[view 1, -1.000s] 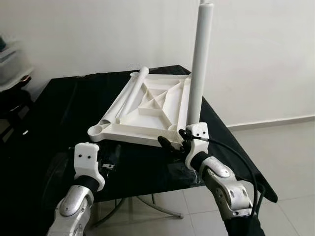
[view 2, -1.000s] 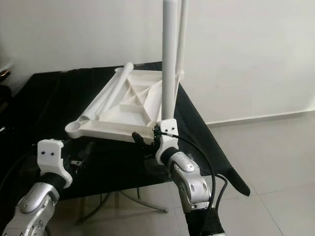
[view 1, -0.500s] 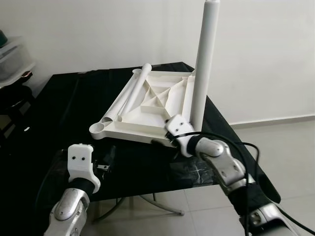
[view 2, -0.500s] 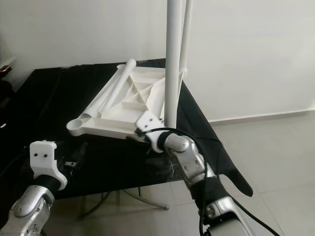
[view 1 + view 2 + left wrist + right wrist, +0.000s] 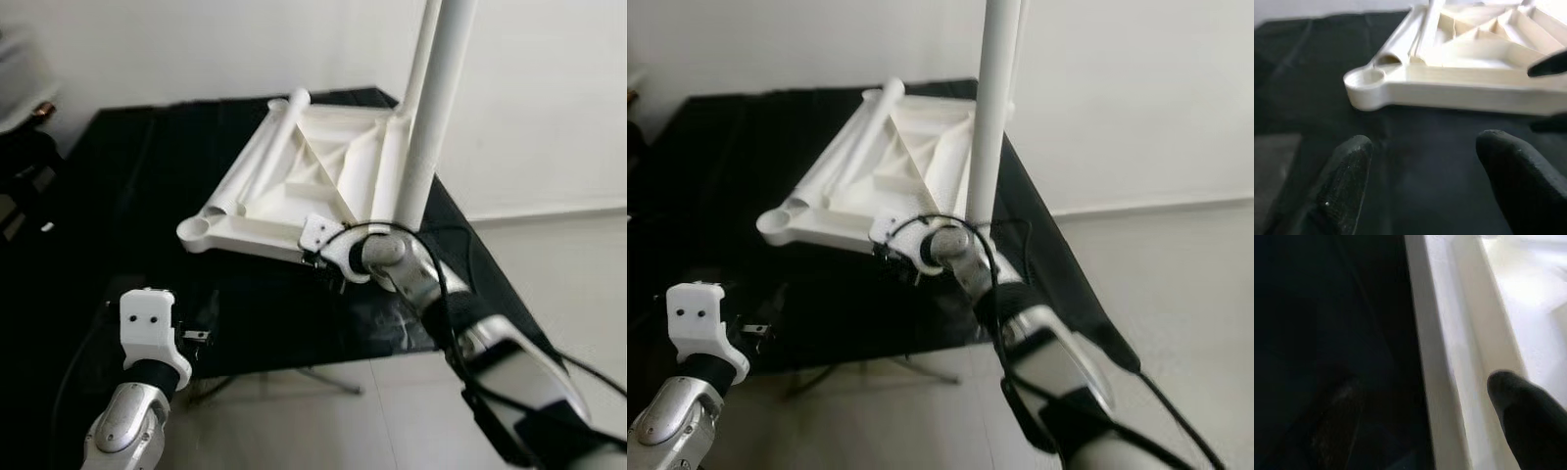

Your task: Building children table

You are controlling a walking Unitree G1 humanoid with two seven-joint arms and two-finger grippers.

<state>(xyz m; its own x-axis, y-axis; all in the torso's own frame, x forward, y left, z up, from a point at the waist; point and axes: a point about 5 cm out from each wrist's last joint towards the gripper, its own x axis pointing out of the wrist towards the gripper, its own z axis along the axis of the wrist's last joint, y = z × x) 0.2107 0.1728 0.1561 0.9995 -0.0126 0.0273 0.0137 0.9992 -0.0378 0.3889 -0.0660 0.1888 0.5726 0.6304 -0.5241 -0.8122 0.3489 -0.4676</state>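
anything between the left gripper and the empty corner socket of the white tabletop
Nothing visible: only bare black table lies between the open left gripper and the empty round socket at the near corner of the upturned white plastic tabletop.

White ribbed plastic tabletop (image 5: 294,186) lies upside down on black cloth-covered table (image 5: 127,196). White tube leg (image 5: 431,117) stands upright at its near right corner; another white tube (image 5: 269,147) lies along its left edge.
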